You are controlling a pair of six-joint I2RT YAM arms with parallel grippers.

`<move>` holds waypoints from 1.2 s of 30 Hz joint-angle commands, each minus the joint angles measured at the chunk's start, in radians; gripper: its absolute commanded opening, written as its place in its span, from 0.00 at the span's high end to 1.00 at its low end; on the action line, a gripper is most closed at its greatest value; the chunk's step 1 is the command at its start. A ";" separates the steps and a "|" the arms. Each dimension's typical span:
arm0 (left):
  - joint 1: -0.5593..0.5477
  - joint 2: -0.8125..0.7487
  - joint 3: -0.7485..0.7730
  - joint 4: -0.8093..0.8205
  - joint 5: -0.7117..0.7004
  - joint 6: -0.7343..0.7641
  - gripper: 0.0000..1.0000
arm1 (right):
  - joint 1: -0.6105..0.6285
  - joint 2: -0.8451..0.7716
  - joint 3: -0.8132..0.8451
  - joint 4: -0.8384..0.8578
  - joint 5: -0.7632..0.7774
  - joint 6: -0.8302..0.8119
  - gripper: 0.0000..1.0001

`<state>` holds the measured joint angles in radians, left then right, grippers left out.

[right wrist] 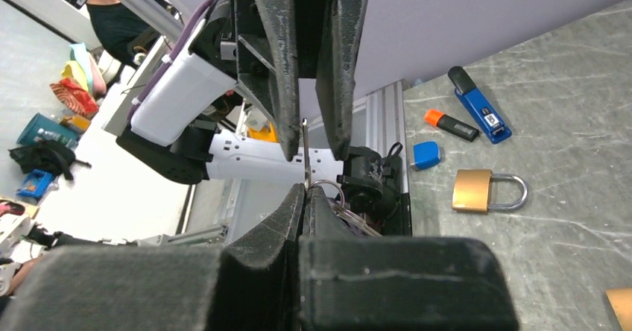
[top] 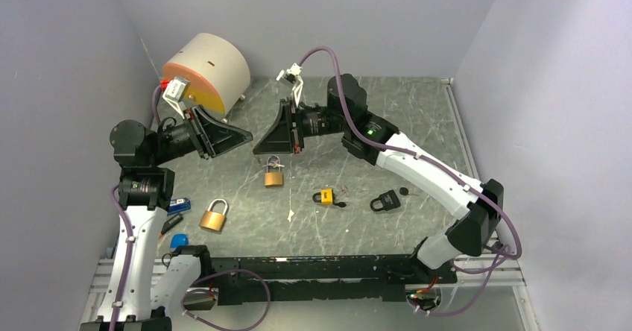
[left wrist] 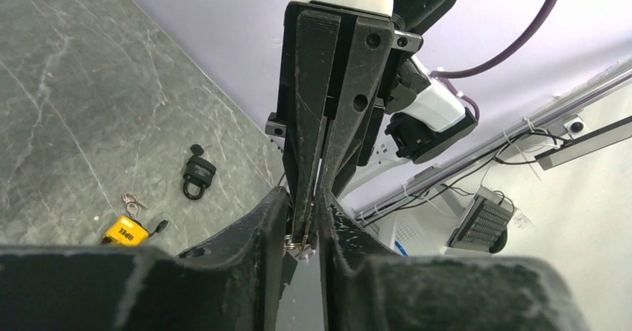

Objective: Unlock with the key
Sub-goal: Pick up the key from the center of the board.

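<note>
Evidently a mid-air handover: the right gripper (right wrist: 302, 197) pinches the key (right wrist: 304, 146) (blade poking out), while the left gripper (left wrist: 302, 200) stands narrowly apart around it; next it must close squarely.

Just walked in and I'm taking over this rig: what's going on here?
The right gripper is shut on a key, held up above the table. The left gripper faces it, jaws open on either side of the blade: it looks like a handover. No lock is held: a brass padlock lies beneath the grippers, with a second brass padlock, a yellow padlock and a black padlock nearby.
</note>
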<state>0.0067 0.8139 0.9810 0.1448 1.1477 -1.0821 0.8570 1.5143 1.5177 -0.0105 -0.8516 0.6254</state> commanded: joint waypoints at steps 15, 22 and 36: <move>-0.001 -0.061 -0.008 0.089 -0.069 0.000 0.97 | 0.003 -0.058 -0.095 0.311 0.098 0.147 0.65; -0.001 -0.062 -0.018 0.106 -0.086 -0.011 0.97 | 0.004 -0.062 -0.119 0.360 0.098 0.171 0.73; -0.001 -0.085 -0.034 0.083 -0.183 -0.001 0.97 | 0.016 -0.021 -0.106 0.380 0.043 0.195 0.78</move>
<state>0.0067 0.7452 0.9508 0.2012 1.0180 -1.0893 0.8665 1.4914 1.3952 0.3164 -0.7734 0.8162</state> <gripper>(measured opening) 0.033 0.203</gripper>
